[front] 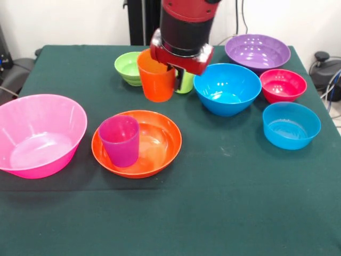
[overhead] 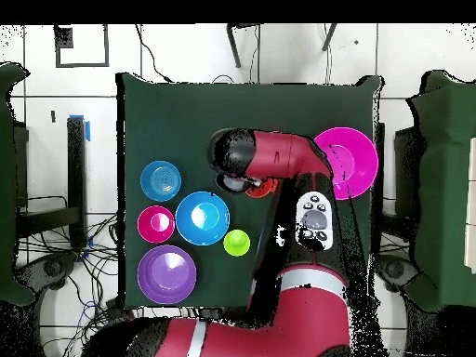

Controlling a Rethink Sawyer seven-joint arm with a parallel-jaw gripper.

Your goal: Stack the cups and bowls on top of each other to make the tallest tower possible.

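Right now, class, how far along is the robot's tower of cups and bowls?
Barely begun. Done: only the purple cup stands in the orange bowl. In hand: the gripper is at the orange cup, though a grasp cannot be confirmed. Left: the pink bowl, blue bowl, purple bowl, red bowl, light blue bowl and green bowl sit separately.

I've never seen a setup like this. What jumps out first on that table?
The red and black arm comes down from above over the orange cup at the far middle of the green table. Nearer the camera, a purple cup stands upright inside the orange bowl. A big pink bowl sits at the left edge, and blue, red and purple bowls cluster on the right.
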